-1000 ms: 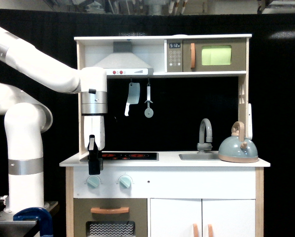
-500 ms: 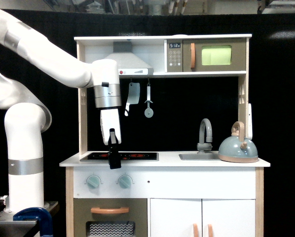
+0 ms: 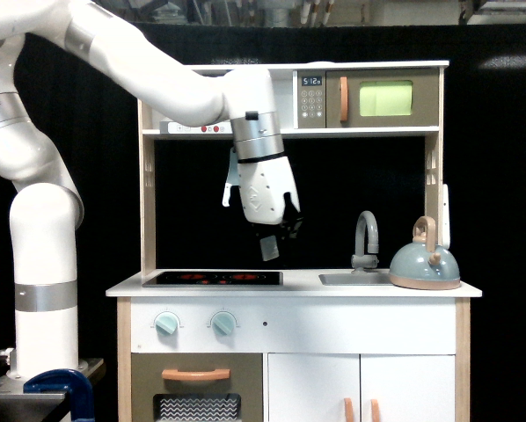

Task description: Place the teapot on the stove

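Gripper [image 3: 274,236] hung in mid-air above the counter, right of the stove [image 3: 213,279], touching nothing and holding nothing visible; jaw opening could not be told; teapot [image 3: 424,262] sat upright on the counter's right end, well apart, lower right of gripper.

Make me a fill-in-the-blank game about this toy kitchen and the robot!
1. The teapot sits on the counter beside the ____.
2. The stove has ____ on top of it.
3. The end effector hangs in the air, holding ____.
4. The faucet stands between the stove and the ____.

Answers: sink; nothing; nothing; teapot
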